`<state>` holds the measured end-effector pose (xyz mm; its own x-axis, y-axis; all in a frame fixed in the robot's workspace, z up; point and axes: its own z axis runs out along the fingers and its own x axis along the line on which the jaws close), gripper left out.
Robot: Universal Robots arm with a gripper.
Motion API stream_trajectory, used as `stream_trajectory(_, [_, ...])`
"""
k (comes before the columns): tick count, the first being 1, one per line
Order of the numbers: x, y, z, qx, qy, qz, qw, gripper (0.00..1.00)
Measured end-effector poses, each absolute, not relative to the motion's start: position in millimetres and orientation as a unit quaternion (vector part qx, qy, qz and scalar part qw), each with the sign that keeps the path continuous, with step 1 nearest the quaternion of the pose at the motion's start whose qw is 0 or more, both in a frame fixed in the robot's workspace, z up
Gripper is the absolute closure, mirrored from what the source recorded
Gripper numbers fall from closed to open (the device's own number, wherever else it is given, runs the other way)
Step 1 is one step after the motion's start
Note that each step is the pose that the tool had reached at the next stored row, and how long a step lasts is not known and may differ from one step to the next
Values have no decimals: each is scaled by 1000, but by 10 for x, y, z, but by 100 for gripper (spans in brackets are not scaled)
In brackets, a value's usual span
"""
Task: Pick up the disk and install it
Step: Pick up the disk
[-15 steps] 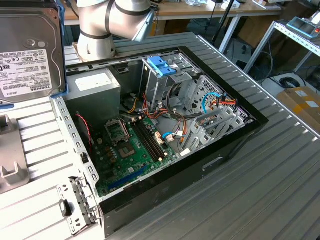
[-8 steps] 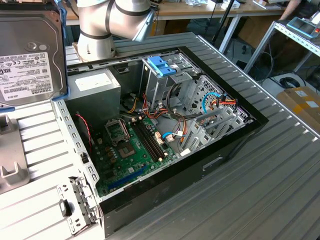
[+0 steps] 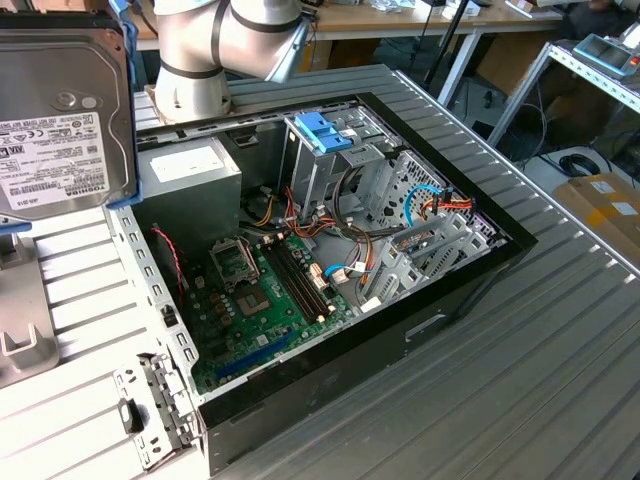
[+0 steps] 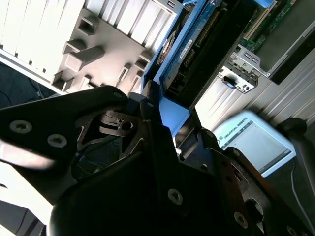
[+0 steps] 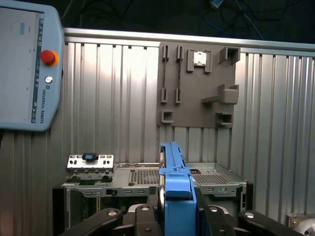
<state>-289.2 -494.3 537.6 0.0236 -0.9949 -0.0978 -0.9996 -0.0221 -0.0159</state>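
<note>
The disk [image 3: 60, 110] is lifted off the table at the exterior view's upper left, label side showing, with a light-blue rail [image 3: 126, 70] along its edge. In the first wrist view the disk [image 5: 173, 182] stands edge-on, its blue rail rising between my black fingers [image 5: 142, 221]; my gripper [image 5: 174, 219] is shut on it. In the second wrist view the disk [image 4: 197, 54] also sticks out from my gripper [image 4: 160, 120]. The open computer case [image 3: 480, 275] lies on the table to the disk's right in the exterior view.
Inside the case are a silver drive cage with a blue latch [image 3: 325, 130], a grey power-supply box [image 3: 190, 175] and the motherboard [image 3: 270, 290]. A grey fixture plate [image 5: 197, 88] and a teach pendant [image 5: 27, 69] lie on the ribbed table. A hinged metal bracket [image 3: 150, 405] stands open at the case's front corner.
</note>
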Motion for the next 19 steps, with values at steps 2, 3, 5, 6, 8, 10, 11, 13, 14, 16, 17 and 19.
stream_trajectory(2, [-2892,-4964,5376,-714,698,29,40,63])
stream_trajectory(3, [-2892,-4978,5376,-714,698,29,40,63])
stream_trajectory(5, [-2892,-5003,5376,-714,698,29,40,63])
stream_trajectory(6, [-2892,-5012,5376,-714,698,29,40,63])
stream_trajectory(8, [-2892,-5050,5376,-714,698,29,40,63])
stream_trajectory(10, [-2892,-5068,5376,-714,698,29,40,63])
stream_trajectory(11, [-2892,-5077,5376,-714,698,29,40,63])
stream_trajectory(13, [-2892,-5104,5375,-714,698,29,40,63])
stream_trajectory(14, [-2892,-5124,5376,-714,698,29,40,63])
stream_trajectory(16, [-2892,-5147,5376,-714,698,29,40,63])
stream_trajectory(17, [-2892,-5159,5376,-714,698,29,40,63])
stream_trajectory(19, [-2892,-5191,5376,-714,698,29,40,63])
